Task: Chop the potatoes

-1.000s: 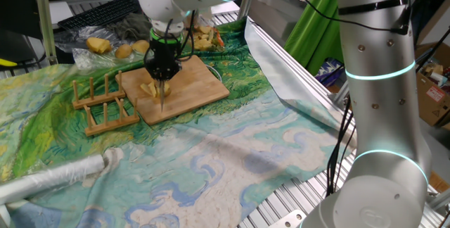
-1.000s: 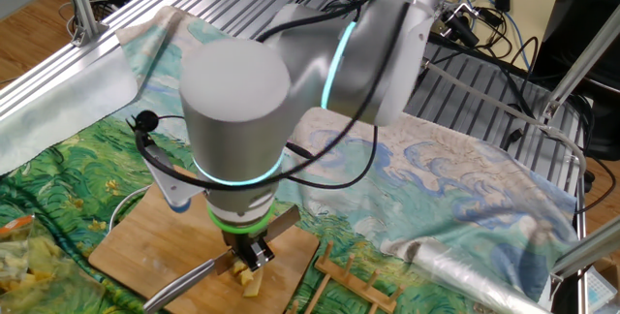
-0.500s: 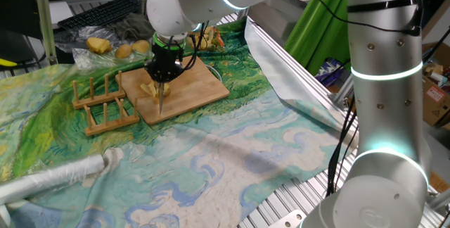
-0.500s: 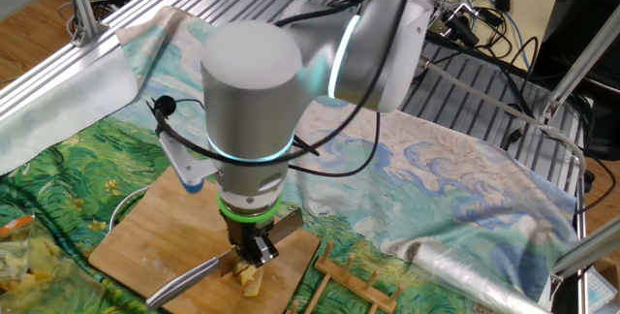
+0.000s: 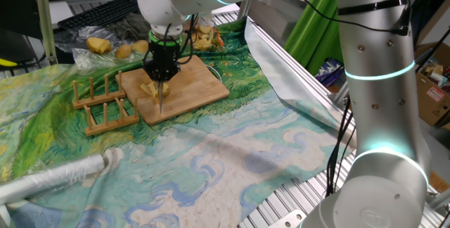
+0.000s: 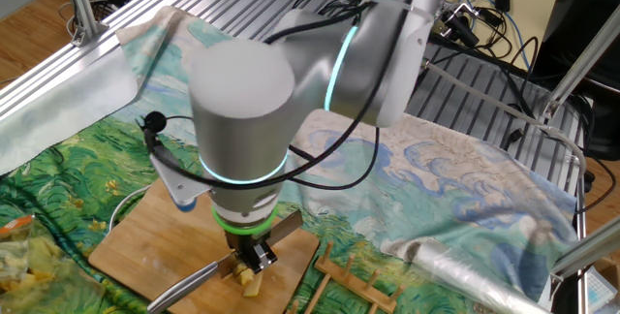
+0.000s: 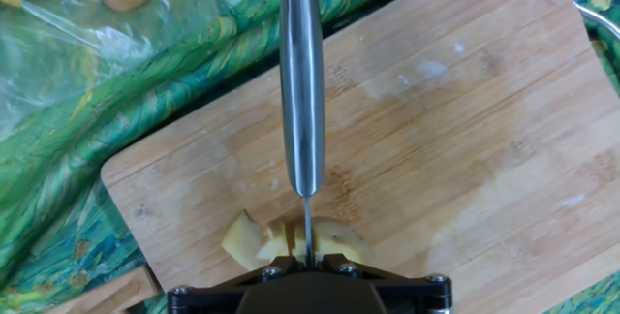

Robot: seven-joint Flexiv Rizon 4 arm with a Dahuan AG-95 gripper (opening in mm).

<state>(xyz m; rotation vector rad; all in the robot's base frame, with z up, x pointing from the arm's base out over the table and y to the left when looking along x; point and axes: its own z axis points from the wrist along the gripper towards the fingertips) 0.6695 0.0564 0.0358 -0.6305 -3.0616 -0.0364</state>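
The tool (image 5: 161, 77) points straight down, clamped on a knife (image 7: 301, 81) — its blade edge meets the pale potatoes (image 7: 254, 239), which sit on the wooden board (image 5: 190, 87). A wooden rack (image 5: 104, 103) stands just beside the board on the painted cloth (image 5: 232, 143) covering the counter.

Arm: silver, with glowing teal rings; it rises at the right of one fixed view and bends over to the left of centre.
Wrist: points straight down; a green ring sits just above the hand.
Gripper (image 5: 161, 80): black, fingers clamped tight.
Hand view: only the black lower edge of the gripper (image 7: 312, 285) shows.
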